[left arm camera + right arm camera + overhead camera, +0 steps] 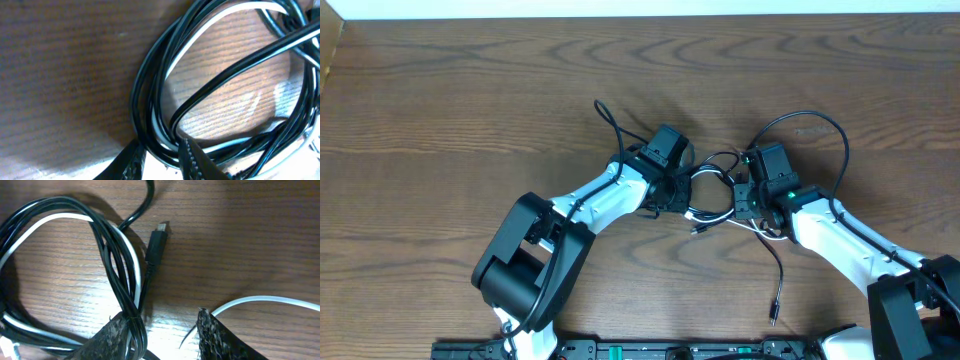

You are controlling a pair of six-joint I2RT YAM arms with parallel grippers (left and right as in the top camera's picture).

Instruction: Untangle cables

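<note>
Textured fingertips [117, 337] of right gripper [165, 335] spread apart, bundle beside the left one. Left gripper [160, 162] likewise parted, strands running between. Black cable [107, 245] and white cable [132, 265] coiled together mid-table [440, 110], between both wrists. Likely light, limp, slick; best pinched on 1 strand near black plug [156, 245].

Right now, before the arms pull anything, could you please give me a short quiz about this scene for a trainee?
1. True or false: the black plug lies on the table, not touching the right gripper.
2. The tangled cables are: A) black and white, B) red and white, C) only black?
3. Fill in: in the overhead view, the loose black cable end lies nearest the ____ arm.
Key: 1 true; 2 A; 3 right.
</note>
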